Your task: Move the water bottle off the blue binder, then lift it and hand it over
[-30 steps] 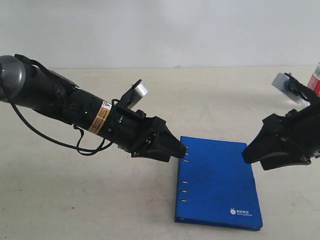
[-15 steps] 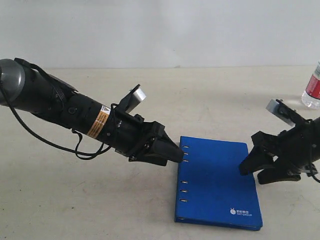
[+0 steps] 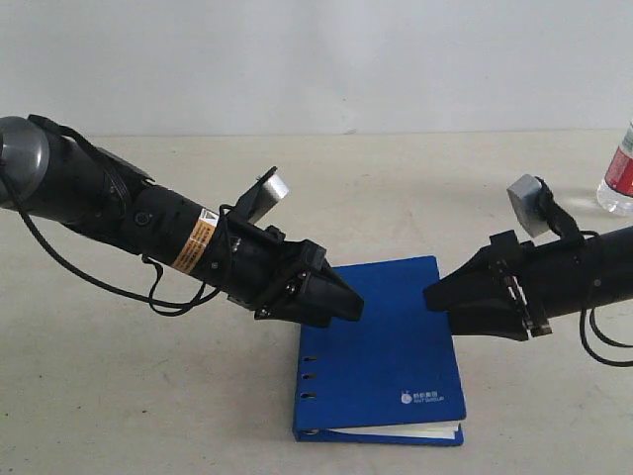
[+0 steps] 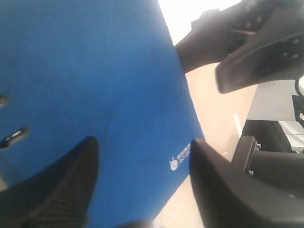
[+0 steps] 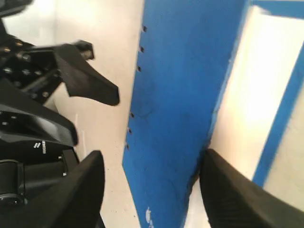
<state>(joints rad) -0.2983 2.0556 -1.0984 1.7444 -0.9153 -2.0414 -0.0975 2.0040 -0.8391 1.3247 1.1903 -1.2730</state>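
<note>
I've got one blue binder [image 3: 386,346] lying on the table [image 3: 148,396], long axis running away from the exterior camera, spine left. One water bottle [image 3: 620,173] stands upright far right, well apart, in that view only. The wrist views show left gripper [image 3: 351,305] and right gripper [image 3: 432,297] both spread apart

Far corners of blue binder [image 3: 384,341] crowded by left gripper [image 3: 350,305] and right gripper [image 3: 436,297], camera-side edge free, water bottle [image 3: 618,178] well apart

A lab test bench (bare beige tabletop [image 3: 445,188], plain white wall [image 3: 316,59]).
</note>
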